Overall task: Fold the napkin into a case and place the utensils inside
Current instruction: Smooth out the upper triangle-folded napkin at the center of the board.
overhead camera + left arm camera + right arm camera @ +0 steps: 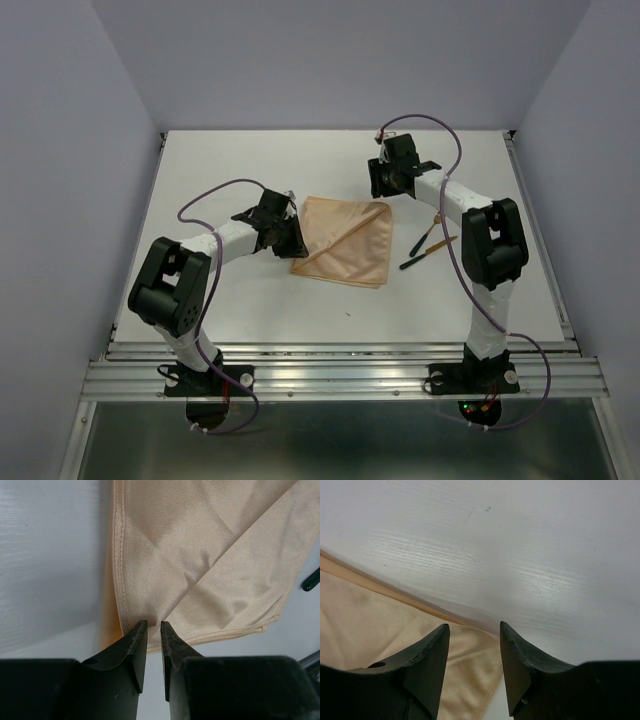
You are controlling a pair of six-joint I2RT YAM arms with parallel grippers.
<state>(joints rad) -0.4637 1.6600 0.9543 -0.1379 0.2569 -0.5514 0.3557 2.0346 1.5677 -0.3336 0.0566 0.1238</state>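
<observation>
The peach-orange napkin [345, 240] lies folded on the white table [240, 160], with a diagonal flap across its top. My left gripper [293, 238] is at its near-left corner. In the left wrist view the jaws [154, 623] stand close together, over the napkin [200, 555] where the crease ends. My right gripper [385, 183] hovers at the far-right corner, open [474, 626], with the napkin [370, 625] lying loose under it. The utensils [428, 245] lie on the table right of the napkin, with one dark handle tip [311, 579] in the left wrist view.
Purple cables [215, 190] loop over both arms. The right arm's elbow [492, 245] stands just right of the utensils. A metal rail [340, 375] runs along the near edge. Grey walls close off the far side and both other sides of the table.
</observation>
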